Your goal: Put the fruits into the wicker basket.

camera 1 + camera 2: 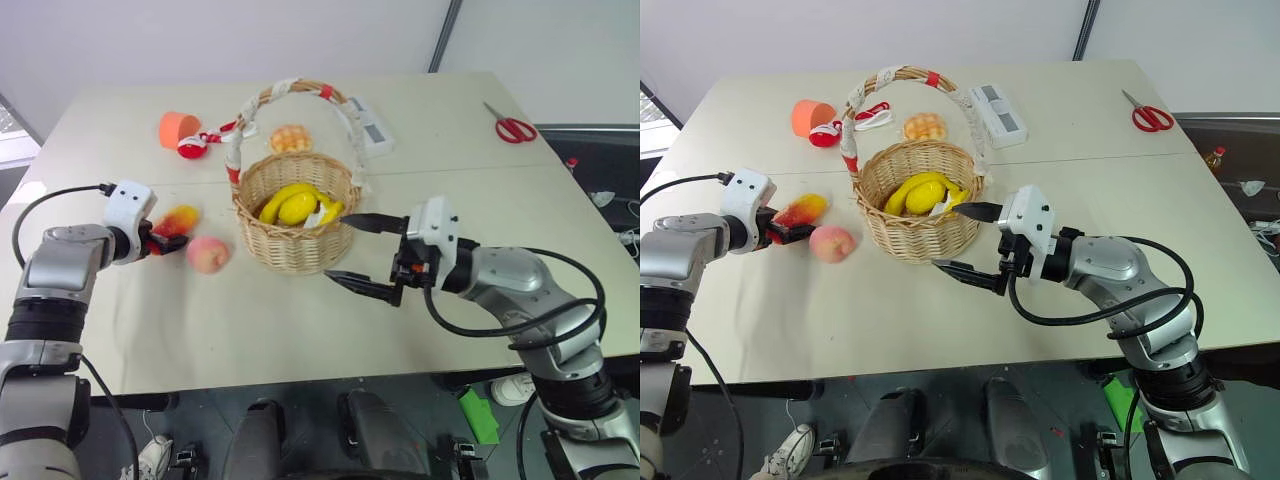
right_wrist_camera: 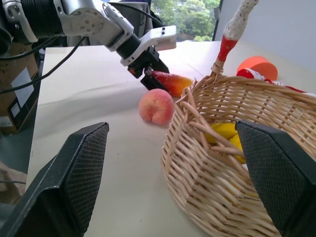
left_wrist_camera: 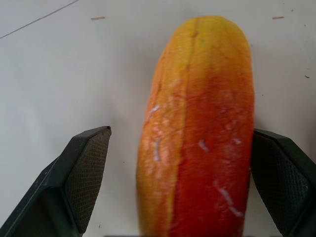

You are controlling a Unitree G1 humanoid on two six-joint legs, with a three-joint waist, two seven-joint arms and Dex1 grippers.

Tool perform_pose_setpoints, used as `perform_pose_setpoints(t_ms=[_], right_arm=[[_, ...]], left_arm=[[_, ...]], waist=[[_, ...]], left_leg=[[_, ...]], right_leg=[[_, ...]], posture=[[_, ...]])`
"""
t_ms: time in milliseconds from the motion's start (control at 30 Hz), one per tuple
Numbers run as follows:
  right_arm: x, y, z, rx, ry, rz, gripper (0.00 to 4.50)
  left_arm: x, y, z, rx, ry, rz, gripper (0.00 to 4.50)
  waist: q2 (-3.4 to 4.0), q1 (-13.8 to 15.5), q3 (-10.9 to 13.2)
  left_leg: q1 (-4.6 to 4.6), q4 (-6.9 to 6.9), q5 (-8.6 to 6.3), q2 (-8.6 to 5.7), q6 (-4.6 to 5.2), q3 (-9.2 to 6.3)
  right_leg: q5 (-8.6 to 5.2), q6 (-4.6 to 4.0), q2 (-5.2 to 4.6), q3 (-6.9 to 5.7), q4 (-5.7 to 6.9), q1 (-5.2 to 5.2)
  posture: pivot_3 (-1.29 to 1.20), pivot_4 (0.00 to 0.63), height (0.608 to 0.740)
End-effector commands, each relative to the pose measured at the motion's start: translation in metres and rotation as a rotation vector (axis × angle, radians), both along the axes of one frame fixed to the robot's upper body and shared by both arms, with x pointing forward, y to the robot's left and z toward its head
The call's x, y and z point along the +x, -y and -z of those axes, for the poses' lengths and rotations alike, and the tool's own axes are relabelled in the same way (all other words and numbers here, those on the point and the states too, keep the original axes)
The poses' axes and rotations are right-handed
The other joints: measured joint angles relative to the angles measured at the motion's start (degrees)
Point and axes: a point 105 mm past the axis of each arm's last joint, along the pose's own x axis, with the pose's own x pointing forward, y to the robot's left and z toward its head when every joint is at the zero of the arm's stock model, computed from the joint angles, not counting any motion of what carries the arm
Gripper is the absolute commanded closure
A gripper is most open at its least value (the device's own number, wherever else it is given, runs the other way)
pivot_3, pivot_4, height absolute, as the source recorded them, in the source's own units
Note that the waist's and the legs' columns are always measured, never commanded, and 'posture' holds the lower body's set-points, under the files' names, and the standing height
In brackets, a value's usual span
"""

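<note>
A long orange-red mango lies on the table left of the wicker basket. My left gripper is open around its near end. In the left wrist view the mango sits between the pads, with one pad at its side and a gap to the other. A pink peach rests between the mango and the basket. Yellow fruits lie inside the basket. My right gripper hovers open at the basket's front right side, pointing left, with nothing between its fingers.
Behind the basket are a golden bun, an orange cup, a red-and-white item and a white device. Red scissors lie at the far right. The basket's tall handle arches above it.
</note>
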Motion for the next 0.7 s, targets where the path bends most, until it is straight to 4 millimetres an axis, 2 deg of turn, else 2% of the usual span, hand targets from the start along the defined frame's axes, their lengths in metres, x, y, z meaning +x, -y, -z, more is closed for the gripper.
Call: perform_pose_setpoints(t_ms=[33,100,167,267,333,400,467,533,600,700], right_arm=[[-0.008,-0.005,-0.009,0.018,0.061,-0.03,0.0],[-0.007,-0.006,-0.009,0.016,0.064,-0.032,0.0],[-0.007,-0.007,-0.009,0.015,0.067,-0.033,0.0],[-0.004,-0.006,-0.011,0.013,0.074,-0.031,0.0],[-0.003,-0.005,-0.012,0.011,0.077,-0.023,0.0],[-0.001,-0.002,-0.012,0.008,0.078,-0.01,0.0],[0.002,0.001,-0.012,0.005,0.076,-0.001,0.0],[0.004,0.003,-0.011,0.002,0.075,0.007,0.0],[0.007,0.003,-0.012,0.001,0.078,0.008,0.0],[0.01,0.002,-0.014,0.006,0.087,0.003,0.0]], left_arm=[[0.002,-0.006,-0.015,0.013,0.062,-0.007,1.37],[0.002,-0.008,-0.017,0.01,0.073,-0.016,2.38],[0.001,-0.012,-0.017,0.024,0.075,-0.03,2.86],[-0.003,-0.022,-0.037,0.001,0.167,-0.062,2.87],[-0.009,-0.018,-0.062,-0.105,0.281,-0.032,2.87],[-0.027,0.004,-0.094,-0.207,0.413,0.112,2.87],[-0.051,0.032,-0.113,-0.257,0.478,0.284,2.87],[-0.085,0.077,-0.119,-0.299,0.461,0.537,2.87],[-0.106,0.115,-0.116,-0.289,0.408,0.719,2.87],[-0.087,0.152,-0.118,-0.262,0.421,0.729,2.87]], waist=[[0.0,-0.1,0.0],[0.0,-0.15,0.0],[0.0,-0.1,0.0],[-0.01,-0.18,0.01],[-0.05,-0.16,0.02],[-0.07,-0.07,0.03],[-0.07,-0.06,0.03],[-0.06,-0.07,0.02],[-0.06,0.12,0.03],[-0.07,0.57,0.02]], left_leg=[[0.0,0.0,0.0,0.0,0.0,0.0],[0.01,0.0,0.0,0.01,0.0,-0.01],[0.01,0.0,0.0,0.01,0.0,-0.01],[0.01,0.0,0.0,0.01,0.0,0.0],[0.0,0.0,0.0,0.03,0.0,0.0],[-0.04,-0.01,0.0,0.08,0.0,-0.03],[-0.06,0.0,0.0,0.09,-0.01,-0.01],[-0.04,-0.02,0.0,0.13,-0.01,-0.01],[-0.01,-0.03,0.0,0.03,-0.02,0.01],[-0.01,0.05,0.03,-0.09,-0.06,-0.02]], right_leg=[[0.0,0.0,0.0,0.0,0.0,0.0],[0.0,0.0,0.0,0.0,0.01,0.0],[0.0,0.0,0.01,0.0,0.01,0.0],[0.0,0.0,0.0,0.0,0.01,0.0],[0.0,0.0,0.0,0.0,0.02,-0.04],[0.01,-0.01,-0.01,-0.02,0.02,-0.07],[0.01,-0.01,-0.07,-0.02,0.01,-0.07],[0.01,-0.01,-0.3,-0.01,0.02,-0.06],[0.01,0.01,-0.44,-0.01,0.0,0.01],[-0.01,0.05,-0.43,-0.08,-0.01,0.1]], posture=[[0.0,0.15,0.74],[0.0,0.15,0.74],[0.0,0.15,0.74],[0.0,0.15,0.74],[0.0,0.15,0.74],[0.0,0.15,0.74],[0.0,0.15,0.74],[0.0,0.15,0.74],[0.0,0.15,0.74],[0.0,0.15,0.74]])
